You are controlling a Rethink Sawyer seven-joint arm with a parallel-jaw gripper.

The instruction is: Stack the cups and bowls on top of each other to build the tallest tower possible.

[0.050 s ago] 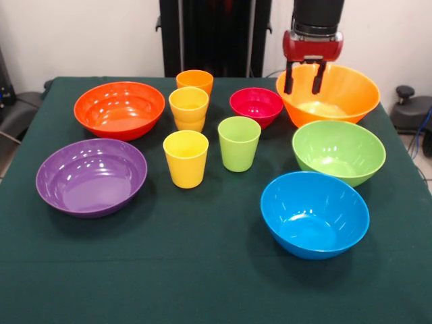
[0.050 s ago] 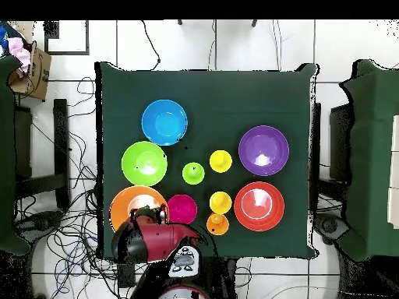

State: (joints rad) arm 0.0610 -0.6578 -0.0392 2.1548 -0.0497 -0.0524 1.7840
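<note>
From the front we see the end effector (image 1: 304, 78) hanging just above the large orange bowl (image 1: 337, 96), its two dark fingers (image 1: 289, 79) spread apart with nothing between them. From overhead the red arm covers much of that bowl, so we cannot see the fingers there; what that view does give us is the whole green-covered counter (image 2: 234, 93), with a broad bare stretch along the side away from the arm and narrower margins at either end.

The large orange bowl sits close to a corner of the counter. The lime green bowl (image 1: 338, 151) is just beside it, and the blue bowl (image 1: 314, 213) lies beyond that one, near but apart. On the other side, the red-orange bowl (image 1: 119, 109) and the purple bowl (image 1: 91, 176) lie side by side, close to the counter's edge.

Between these two groups stand the small pieces: the magenta-red bowl (image 1: 256, 106), a lime green cup (image 1: 239, 142) and a yellow cup (image 1: 185, 158), each upright and alone. Only the front view shows us that another yellow cup (image 1: 189, 108) sits nested in a cup below it. An orange cup (image 1: 195, 82) stands just behind that pair.

All pieces are glossy, open side up, and look empty.
</note>
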